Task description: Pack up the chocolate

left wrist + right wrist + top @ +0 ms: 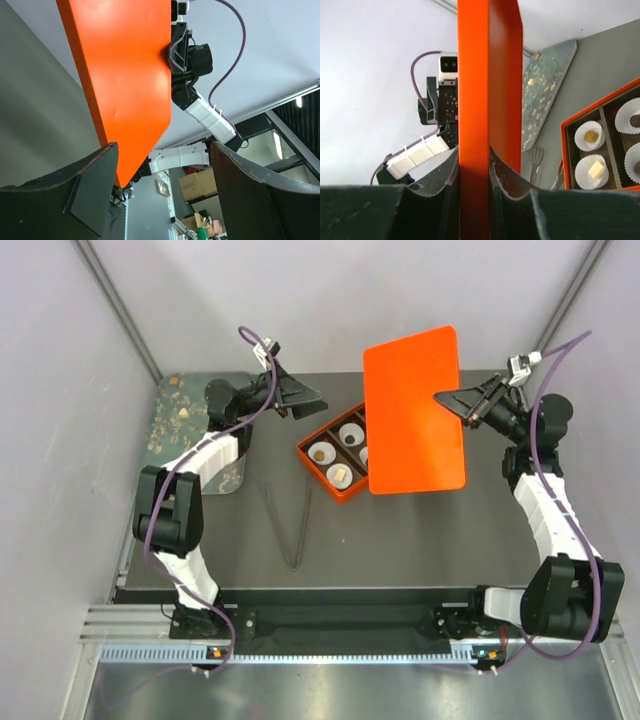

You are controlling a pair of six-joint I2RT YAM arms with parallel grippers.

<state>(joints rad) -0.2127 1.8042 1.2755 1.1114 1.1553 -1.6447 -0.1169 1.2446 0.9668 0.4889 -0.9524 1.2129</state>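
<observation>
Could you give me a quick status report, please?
Left gripper open, empty. Right gripper shut on orange lid, partly over box. Chocolates in cups. Tongs lie aside.

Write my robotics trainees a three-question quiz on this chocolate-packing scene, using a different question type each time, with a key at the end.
1. True or false: the right arm's tool is clamped on the edge of the flat orange plastic lid, holding it above the table.
2. Multiple choice: where do the thin metal tongs lie?
A. inside the orange box
B. on the dark table, held by no arm
C. between the fingers of the left arm
3. Fill the gap: the left arm's tool is ____ (open or shut), with nothing between its fingers.

Key: 1 true; 2 B; 3 open.
</observation>
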